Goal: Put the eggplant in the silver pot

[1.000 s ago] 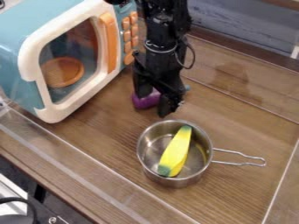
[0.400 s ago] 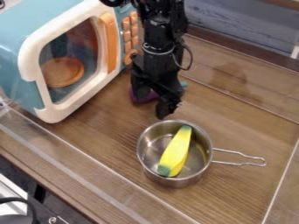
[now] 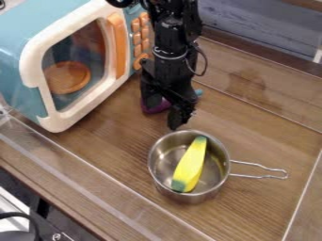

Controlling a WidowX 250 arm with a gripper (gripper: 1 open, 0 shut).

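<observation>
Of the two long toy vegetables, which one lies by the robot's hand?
The purple eggplant, on the wooden counter beside the microwave; the yellow one sits inside the steel pot.

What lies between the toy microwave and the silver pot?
In the camera view, the purple eggplant and the robot's gripper are between the microwave and pot.

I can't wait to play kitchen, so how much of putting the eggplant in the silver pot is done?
The eggplant isn't in the pot yet. Only a yellow banana-shaped thing lies in there. The open jaws are right down by the eggplant, but nothing looks lifted. Gripping, carrying and letting go are left.
</observation>
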